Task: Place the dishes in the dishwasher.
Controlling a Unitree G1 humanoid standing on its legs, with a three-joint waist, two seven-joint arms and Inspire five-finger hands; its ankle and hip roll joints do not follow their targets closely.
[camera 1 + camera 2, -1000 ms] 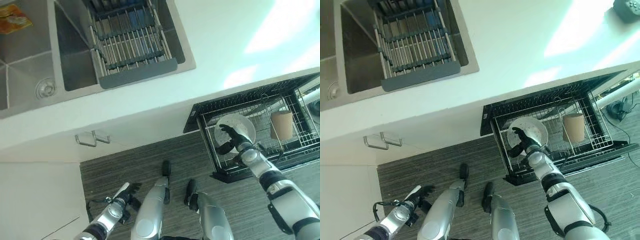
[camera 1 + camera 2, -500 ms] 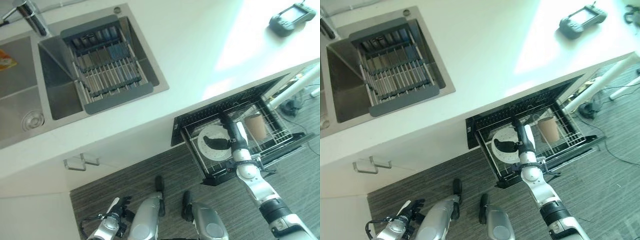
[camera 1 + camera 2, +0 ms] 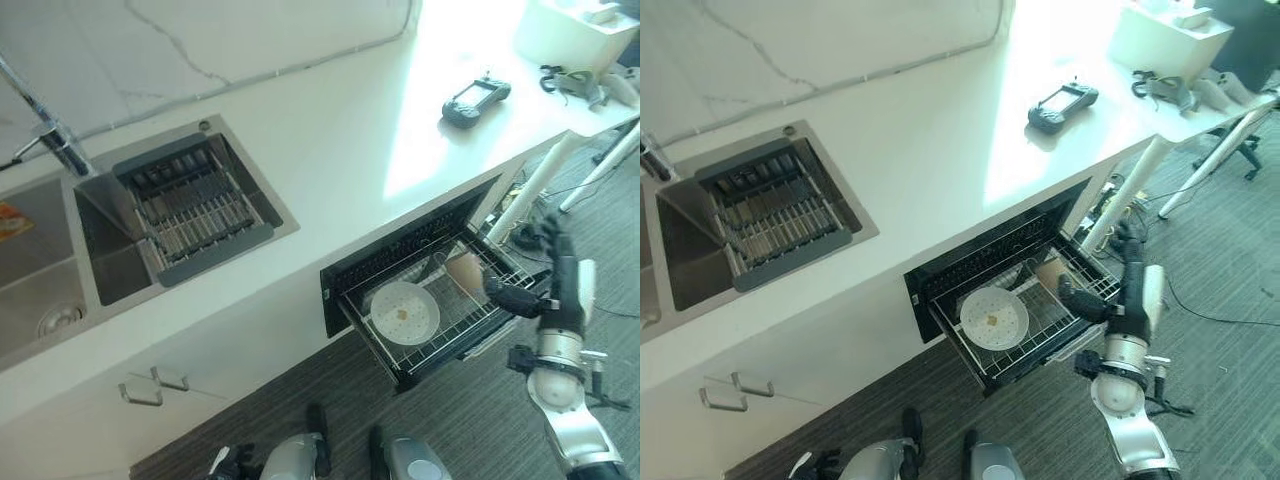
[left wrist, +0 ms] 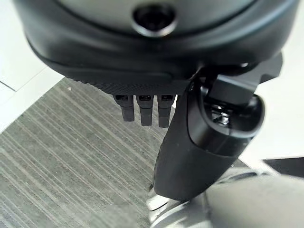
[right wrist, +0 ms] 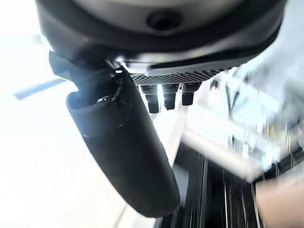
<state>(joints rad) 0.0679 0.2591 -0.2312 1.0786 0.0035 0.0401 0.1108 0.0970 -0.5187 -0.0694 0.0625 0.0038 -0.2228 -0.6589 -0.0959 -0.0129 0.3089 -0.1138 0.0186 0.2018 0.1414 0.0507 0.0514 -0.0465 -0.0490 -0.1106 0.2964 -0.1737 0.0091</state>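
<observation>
Right hand raised, fingers straight, empty, beside dishwasher rack; white plate lies in rack near cup. Left hand fingers relaxed, empty.

Strong daylight fell across the white counter from the far right, washing that end to glare. The dishwasher rack sat in shade beneath. The right wrist view was overexposed and smeared with blur.

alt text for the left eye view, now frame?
A white plate lies flat in the pulled-out dishwasher rack under a white counter, a tan cup beside it. The robot's right hand, open and empty, is raised just past the rack. A sink with a drying rack sits left.
</observation>
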